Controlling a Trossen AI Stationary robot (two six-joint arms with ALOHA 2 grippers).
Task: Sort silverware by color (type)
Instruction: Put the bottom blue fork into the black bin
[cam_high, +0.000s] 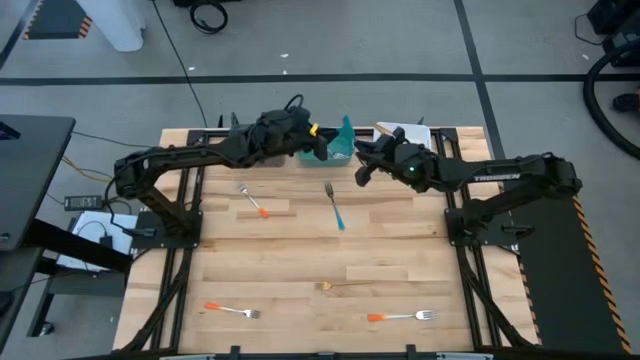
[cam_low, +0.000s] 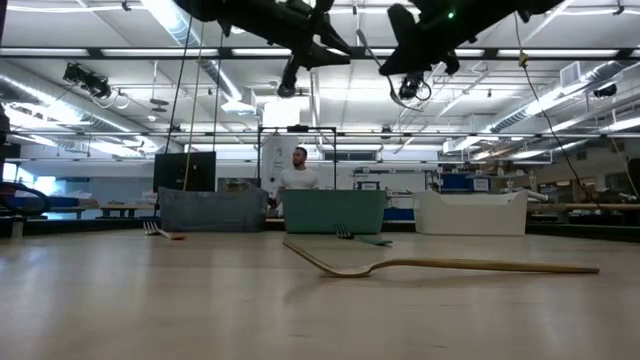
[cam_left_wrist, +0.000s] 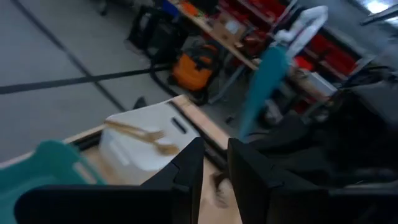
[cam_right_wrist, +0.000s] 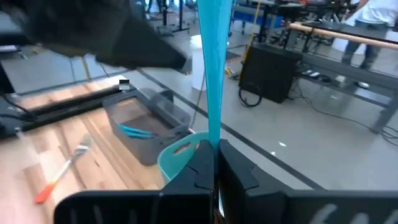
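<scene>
Hovering over the teal bin (cam_high: 345, 140): right end effector (cam_right_wrist: 214, 152) clamped on blue-handled fork (cam_right_wrist: 211, 62), left end effector (cam_left_wrist: 214, 171) apart.

Wooden table (cam_high: 400, 240) bears forks (cam_high: 334, 206), bins (cam_low: 335, 211).

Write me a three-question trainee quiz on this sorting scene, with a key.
1. True or false: the right claw holds nothing.
2. How many orange-handled forks lie on the table?
3. Which colour of bin has gold forks in it? A grey, B teal, C white.

Key: 1 false, it is shut on a blue-handled fork. 2 three. 3 C, the white bin.
</scene>
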